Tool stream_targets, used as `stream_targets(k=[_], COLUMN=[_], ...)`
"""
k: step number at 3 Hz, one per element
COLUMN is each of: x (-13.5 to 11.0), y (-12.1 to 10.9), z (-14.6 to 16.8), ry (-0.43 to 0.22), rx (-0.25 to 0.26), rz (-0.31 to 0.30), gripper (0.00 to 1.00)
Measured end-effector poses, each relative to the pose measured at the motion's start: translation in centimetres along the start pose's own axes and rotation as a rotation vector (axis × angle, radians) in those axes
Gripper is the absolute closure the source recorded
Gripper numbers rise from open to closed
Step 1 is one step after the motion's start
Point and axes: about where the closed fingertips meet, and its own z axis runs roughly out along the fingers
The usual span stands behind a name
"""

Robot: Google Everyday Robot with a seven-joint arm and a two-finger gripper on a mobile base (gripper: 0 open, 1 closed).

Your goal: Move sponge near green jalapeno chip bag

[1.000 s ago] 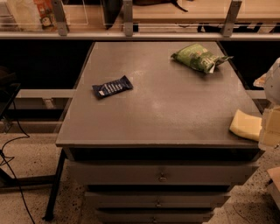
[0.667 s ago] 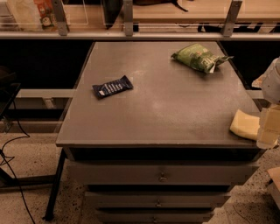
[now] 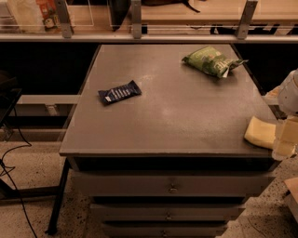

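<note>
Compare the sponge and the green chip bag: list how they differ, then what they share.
The sponge is pale yellow and plain; the green chip bag is shiny and wrinkled. The sponge lies at the table's near right edge; the bag lies at the far right. The gripper is at the sponge's right end; the bag lies alone. Both rest flat on the table.

Cut off by the right edge: the claw (image 3: 285, 139), pale, at the near right corner of the table (image 3: 177, 116). Covers the right end of the sponge (image 3: 257, 132). Too small to read: print on the green jalapeno chip bag (image 3: 212, 60) and on the dark blue wrapper (image 3: 119, 92). Cropped at the top: far left shelf items (image 3: 28, 11). Cropped at the bottom: lowest drawer (image 3: 163, 230).
</note>
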Motion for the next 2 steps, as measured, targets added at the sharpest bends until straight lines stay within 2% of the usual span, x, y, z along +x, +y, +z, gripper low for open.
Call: stream_targets(k=[1,2], x=[0.01,0.05], y=[0.26,0.59], z=[1.12,2.05], ry=[-0.024,-0.041], rx=[-0.019,-0.038], rz=[-0.014,-0.017], gripper=[0.00,0.18])
